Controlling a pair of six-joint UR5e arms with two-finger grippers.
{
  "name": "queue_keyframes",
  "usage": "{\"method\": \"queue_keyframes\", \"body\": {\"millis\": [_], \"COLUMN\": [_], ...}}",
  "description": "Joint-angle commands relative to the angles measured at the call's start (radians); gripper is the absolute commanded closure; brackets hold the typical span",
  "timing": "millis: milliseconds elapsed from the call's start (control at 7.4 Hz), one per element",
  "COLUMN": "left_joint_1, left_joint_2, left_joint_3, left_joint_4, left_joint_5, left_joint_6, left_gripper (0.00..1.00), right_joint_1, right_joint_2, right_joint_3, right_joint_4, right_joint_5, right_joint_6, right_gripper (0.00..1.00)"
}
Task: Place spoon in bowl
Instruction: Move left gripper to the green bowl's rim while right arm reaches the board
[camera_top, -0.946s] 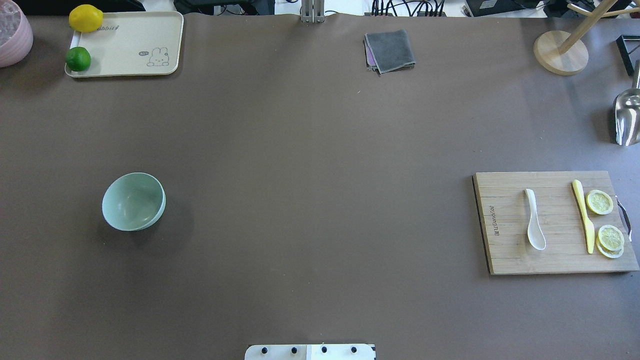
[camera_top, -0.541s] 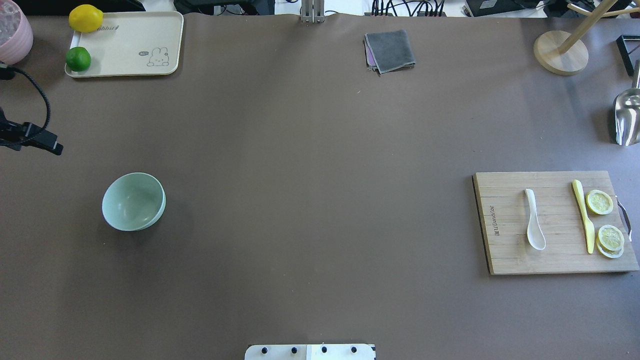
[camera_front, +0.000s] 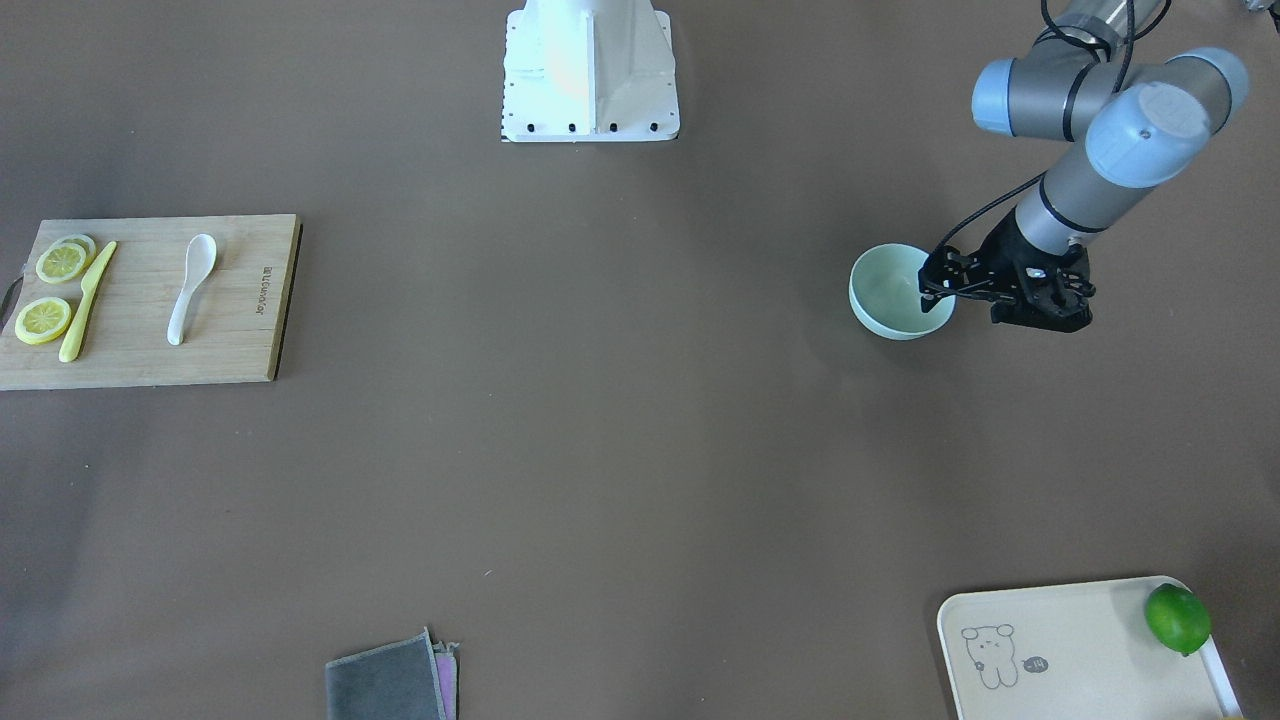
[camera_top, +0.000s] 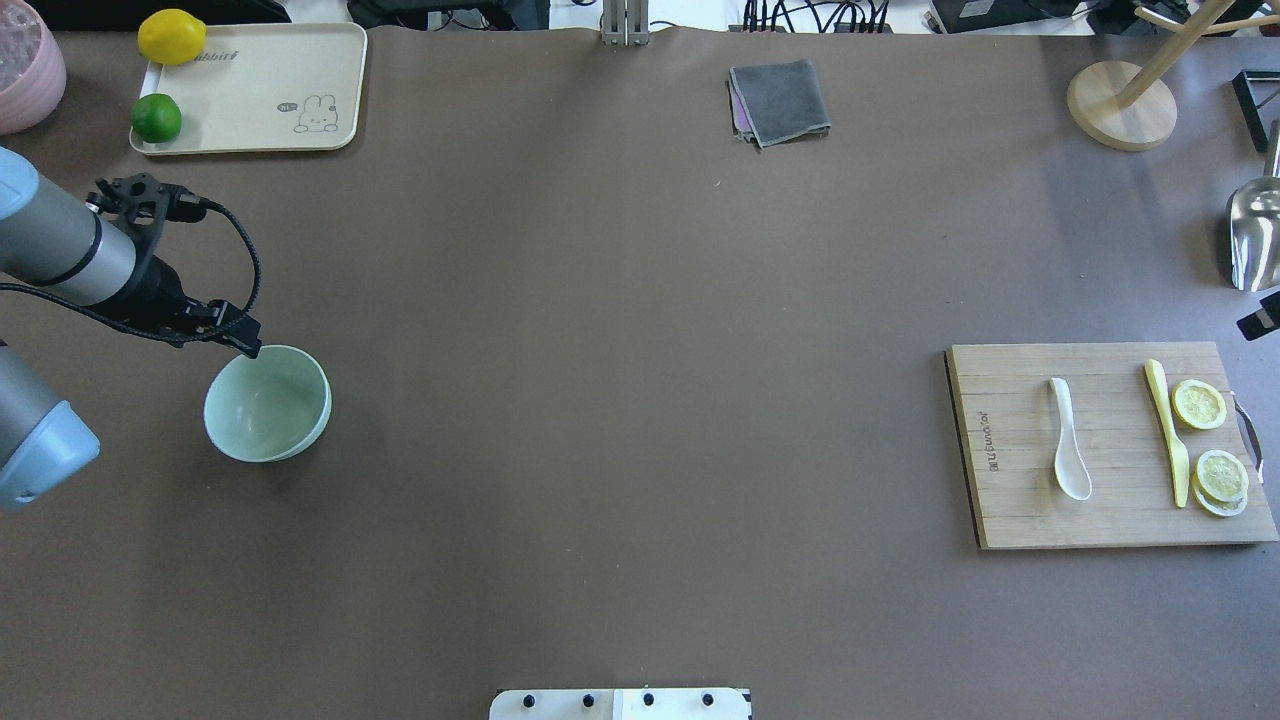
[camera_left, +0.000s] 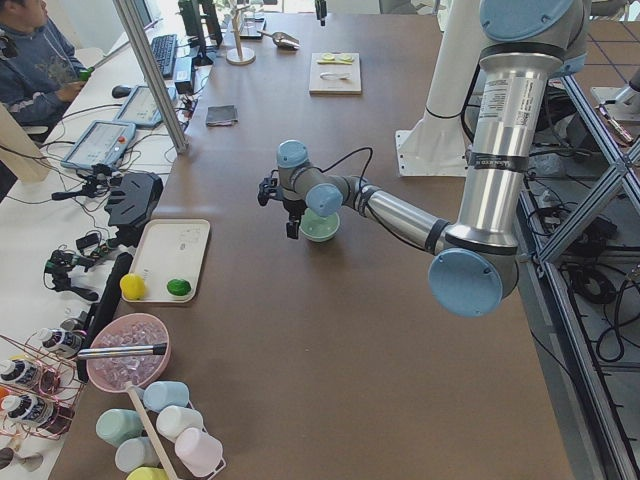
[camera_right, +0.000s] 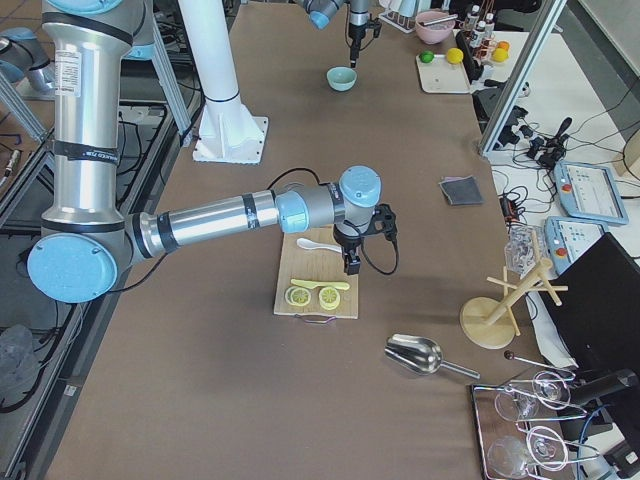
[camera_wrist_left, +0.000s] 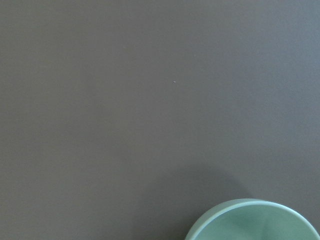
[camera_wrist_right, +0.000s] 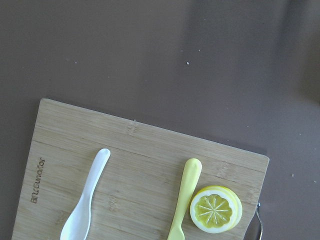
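The white spoon lies on a wooden cutting board at the right, scoop toward me; it also shows in the front view and the right wrist view. The mint-green bowl stands empty at the left, also in the front view and low in the left wrist view. My left gripper hovers at the bowl's far-left rim; I cannot tell its state. My right gripper only peeks in at the right edge, above the board's far side; its state is unclear.
A yellow knife and lemon slices share the board. A cream tray with a lime and lemon sits far left. A grey cloth, wooden stand and metal scoop lie farther back.
My left arm has come in from the left edge and moved to the bowl's rim. A bit of my right gripper has appeared at the right edge. Spoon and bowl have not moved.
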Motion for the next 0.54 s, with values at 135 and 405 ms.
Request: {"method": "queue_keyframes", "body": {"millis": [135,405], "left_joint_1": [0.037,0.053], "left_joint_2": [-0.002,0.001], "left_joint_3": [0.021,0.038], "left_joint_4": [-0.001,-0.001], "left_joint_5": [0.004,0.004], "left_joint_6": [0.014,0.014], "left_gripper": [0.13,0.37], "right_joint_1": [-0.051,-0.083], "right_joint_2": [0.014,0.029], "right_joint_3": [0.000,0.006], "right_joint_4": [0.005,0.005], "right_joint_5": [-0.005,-0.004], "right_joint_6": [0.009,0.083], "right_gripper": [0.00,0.00]}}
